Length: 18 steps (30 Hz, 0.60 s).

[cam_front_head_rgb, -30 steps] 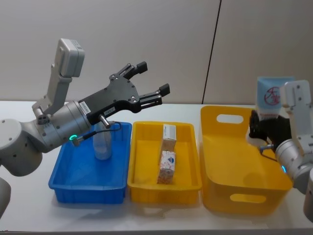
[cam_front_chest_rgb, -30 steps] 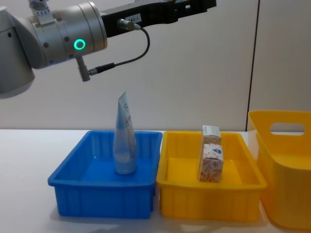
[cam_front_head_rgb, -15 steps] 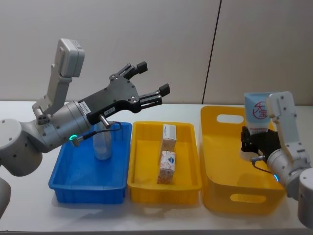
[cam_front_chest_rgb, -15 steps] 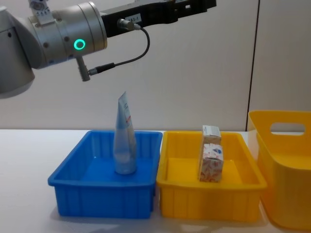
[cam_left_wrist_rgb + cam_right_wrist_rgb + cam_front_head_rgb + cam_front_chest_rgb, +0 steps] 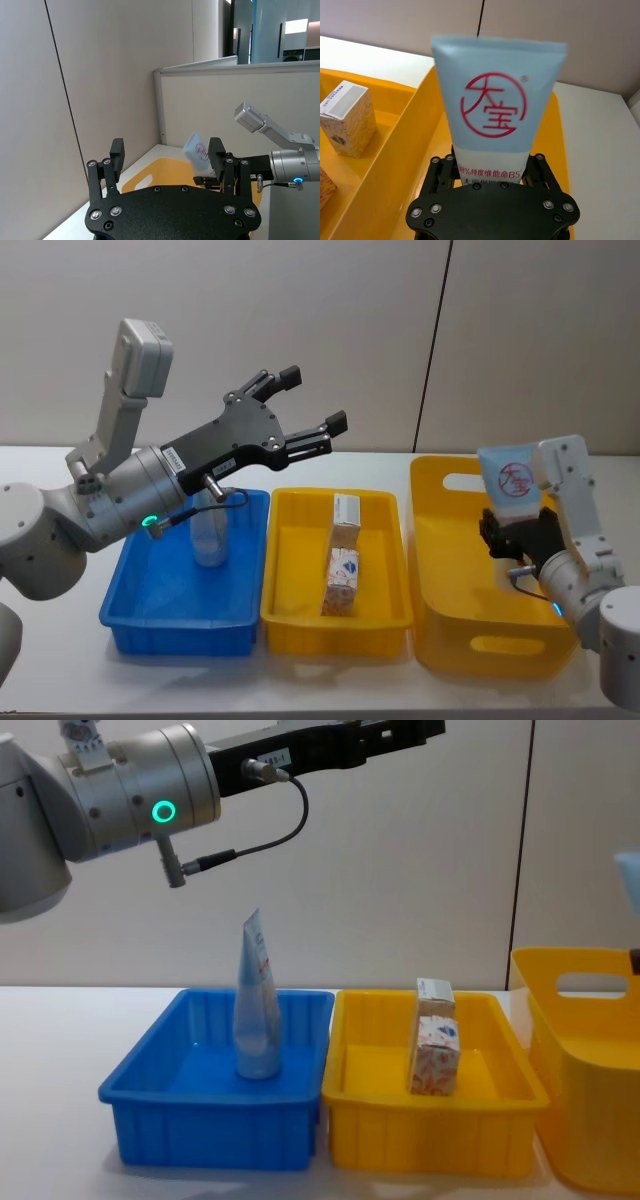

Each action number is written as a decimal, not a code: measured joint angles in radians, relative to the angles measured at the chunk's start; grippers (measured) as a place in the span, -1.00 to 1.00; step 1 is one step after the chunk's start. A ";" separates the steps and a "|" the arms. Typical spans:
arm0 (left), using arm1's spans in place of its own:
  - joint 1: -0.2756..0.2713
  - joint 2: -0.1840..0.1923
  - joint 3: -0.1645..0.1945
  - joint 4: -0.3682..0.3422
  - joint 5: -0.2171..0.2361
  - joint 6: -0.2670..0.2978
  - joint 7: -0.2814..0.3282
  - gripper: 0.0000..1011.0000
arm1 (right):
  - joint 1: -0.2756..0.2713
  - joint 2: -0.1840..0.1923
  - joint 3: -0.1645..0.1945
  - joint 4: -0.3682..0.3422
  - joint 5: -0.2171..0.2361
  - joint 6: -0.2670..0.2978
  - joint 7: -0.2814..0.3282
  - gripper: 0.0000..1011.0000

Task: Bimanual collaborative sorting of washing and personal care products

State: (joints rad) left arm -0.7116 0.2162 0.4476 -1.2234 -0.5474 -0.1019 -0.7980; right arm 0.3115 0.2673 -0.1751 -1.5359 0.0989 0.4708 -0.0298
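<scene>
Releasing the logo tube [image 5: 497, 115] from our right end effector [image 5: 513, 525], yellow bin [image 5: 490, 652] beneath; our left end effector [image 5: 313, 398] gapes apart.

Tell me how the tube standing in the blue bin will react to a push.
The tube stands tall on a narrow base, so it likely tips. Its thin, tapering body probably flexes and weighs little. The blue bin wall might catch it.

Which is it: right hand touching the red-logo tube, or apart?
Touching. The right wrist view shows the red-logo tube loose between the opening fingers of the right hand, upright off any surface.
</scene>
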 joint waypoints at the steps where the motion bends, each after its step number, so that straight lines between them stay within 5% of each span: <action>1: 0.000 0.000 0.000 0.000 0.000 0.000 0.000 0.98 | 0.000 0.000 0.000 0.001 0.000 0.000 0.000 0.04; 10: 0.000 0.000 0.000 0.000 0.000 0.000 0.000 0.98 | 0.002 -0.002 -0.003 0.007 -0.005 0.002 -0.003 0.65; 18: 0.000 0.000 0.000 0.000 0.000 0.000 0.000 0.98 | 0.003 -0.003 -0.005 0.010 -0.008 0.003 -0.004 0.98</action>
State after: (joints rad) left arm -0.7116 0.2162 0.4476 -1.2234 -0.5474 -0.1019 -0.7979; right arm 0.3146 0.2646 -0.1796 -1.5257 0.0914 0.4737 -0.0343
